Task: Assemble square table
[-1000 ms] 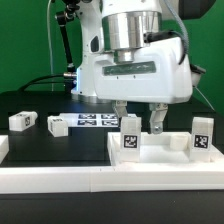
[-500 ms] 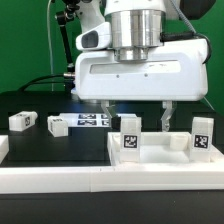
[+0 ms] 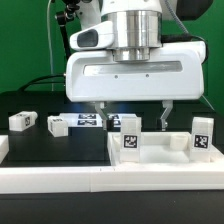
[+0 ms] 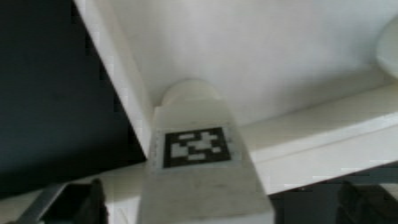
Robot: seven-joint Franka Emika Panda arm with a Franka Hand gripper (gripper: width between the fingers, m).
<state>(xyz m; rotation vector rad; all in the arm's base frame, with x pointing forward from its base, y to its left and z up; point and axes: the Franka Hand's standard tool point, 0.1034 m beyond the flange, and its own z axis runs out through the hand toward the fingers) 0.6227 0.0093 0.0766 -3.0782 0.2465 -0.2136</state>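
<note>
Furthest toward the exterior view's left, a small white leg (image 3: 22,121) lies on the black worktop (image 3: 60,152), and a second leg (image 3: 58,125) lies near it. Next comes the marker board (image 3: 90,121), flat on the worktop behind them. Right of that hangs the hand (image 3: 133,126), its two fingers (image 3: 101,114) spread wide apart and holding nothing. An upright leg (image 3: 130,140) with a tag on its face stands directly under the hand, about midway between the fingers. The fingertips reach roughly down to the level of its upper end, and there is clear space on both sides. The wrist view looks straight down this upright leg (image 4: 198,150), with the blurred dark fingers (image 4: 50,205) flanking it and not touching. It rises from the white square table top (image 3: 162,153), which lies at the front of the worktop. Toward the exterior view's right edge, another tagged leg (image 3: 202,135) stands upright on the same top, well clear of the hand.
</note>
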